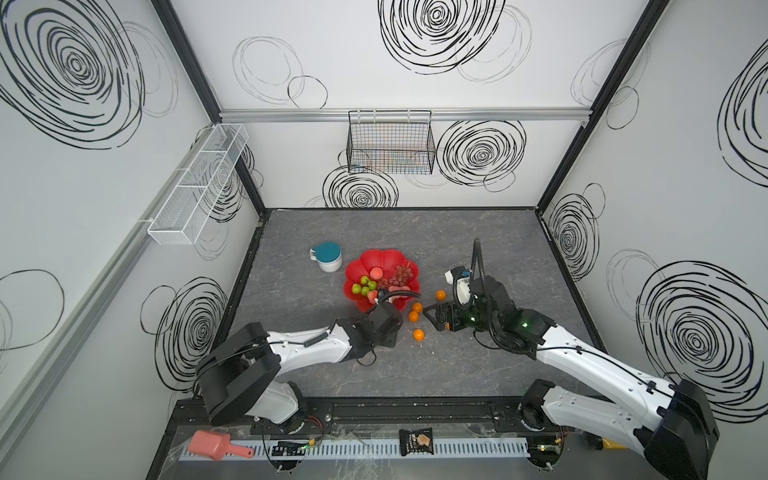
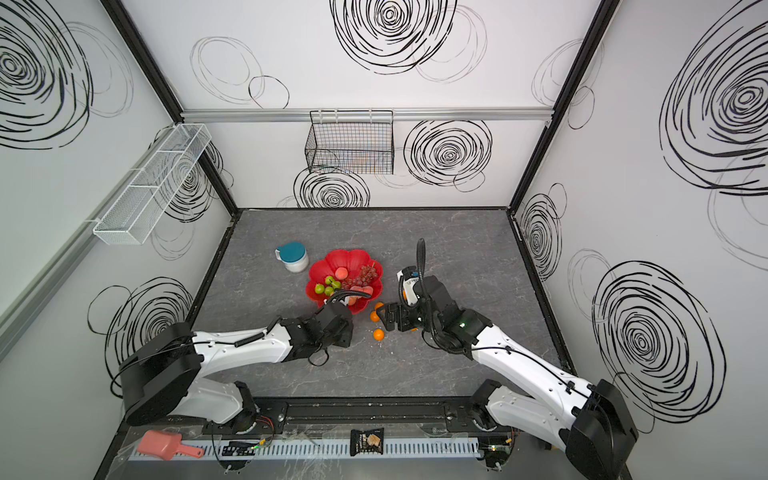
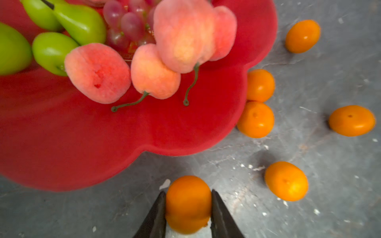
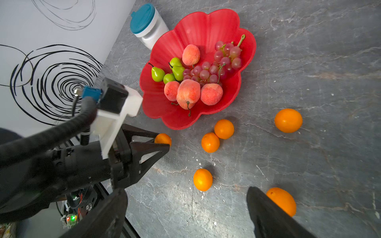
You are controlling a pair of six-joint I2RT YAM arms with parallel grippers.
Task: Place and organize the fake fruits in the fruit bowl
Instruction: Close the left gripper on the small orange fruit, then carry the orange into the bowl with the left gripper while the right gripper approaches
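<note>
The red scalloped fruit bowl (image 1: 376,254) (image 4: 206,24) holds peaches (image 4: 188,91), green pears (image 4: 157,74) and a grape bunch (image 4: 216,68). My left gripper (image 3: 188,195) is shut on an orange (image 3: 188,204) just outside the bowl's near rim (image 3: 82,144). The right wrist view shows that same grip (image 4: 162,142). In both top views the left wrist hides it. Several more oranges (image 1: 417,307) (image 2: 378,334) (image 4: 224,129) lie on the table right of the bowl. My right gripper (image 1: 430,318) (image 4: 187,195) stands open and empty just right of them, with one orange (image 4: 282,201) outside a finger.
A white mug with a teal lid (image 1: 328,257) (image 4: 147,26) stands behind the bowl's left side. A black wire basket (image 1: 390,143) hangs on the back wall and a white mesh shelf (image 1: 197,183) on the left wall. A pink scoop (image 1: 212,445) lies on the front ledge.
</note>
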